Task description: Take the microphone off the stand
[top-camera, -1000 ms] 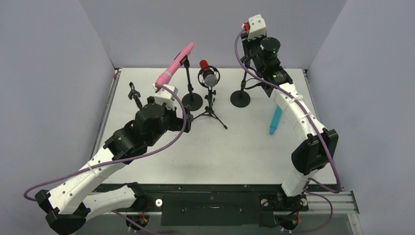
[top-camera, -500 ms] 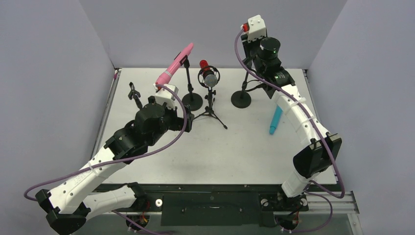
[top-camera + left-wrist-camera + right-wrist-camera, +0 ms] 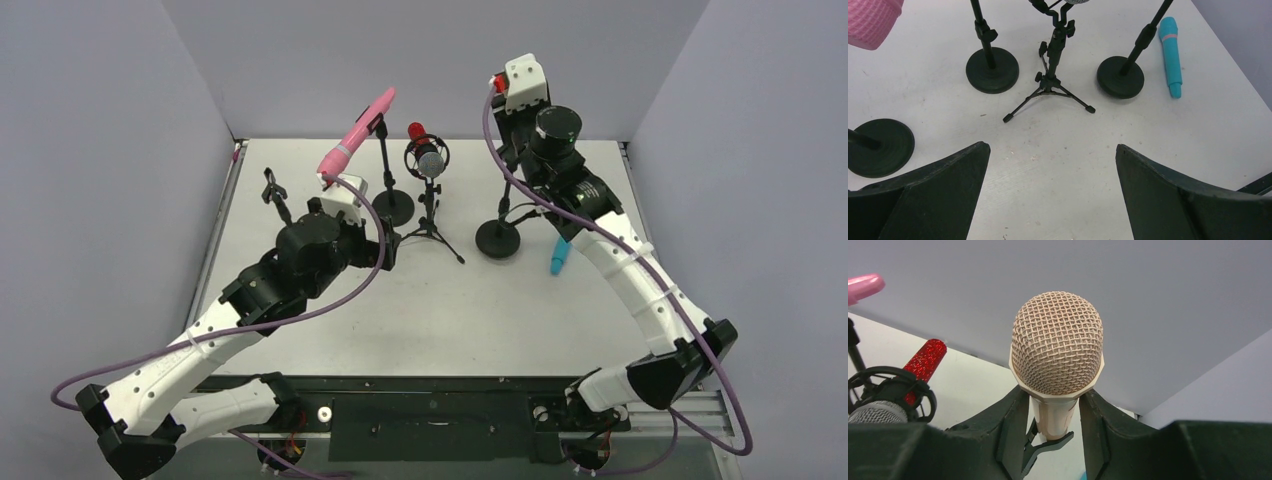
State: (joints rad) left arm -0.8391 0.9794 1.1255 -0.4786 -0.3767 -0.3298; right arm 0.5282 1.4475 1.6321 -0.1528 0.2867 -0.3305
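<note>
**Microphone Gripped at the Clip; Left Pincer Standing By**

Nearest the bases, the left pincer point(image 3: 1050, 147) hung wide open above the worktop point(image 3: 430, 320) and held nothing. Its wrist camera faced the row of stands. This posture would have suited bracing a base if required, but it touched none of them.

At mid-worktop, a tripod stand point(image 3: 1050, 85) stood between two round-based stands. A teal microphone point(image 3: 1169, 52) lay flat near the right-hand base, clear of the work.

The task stand point(image 3: 498, 238) had its round base to the right of the tripod, with its pole rising toward the right arm. Whether the base sat fully flat could not be determined.

Farthest out, the right pincer point(image 3: 1053, 405) was closed on the microphone point(image 3: 1057, 342). Its fingers point(image 3: 1008, 425) pressed the body from both sides just below the mesh head. The grip sat above the clip point(image 3: 1045, 445), presumably so that the body could be drawn upward out of it. The microphone was seated in the clip, head up, so removal was judged not yet done. A red microphone point(image 3: 925, 360) and a pink microphone point(image 3: 357, 132) stood to the left, well apart from the grip.
</note>
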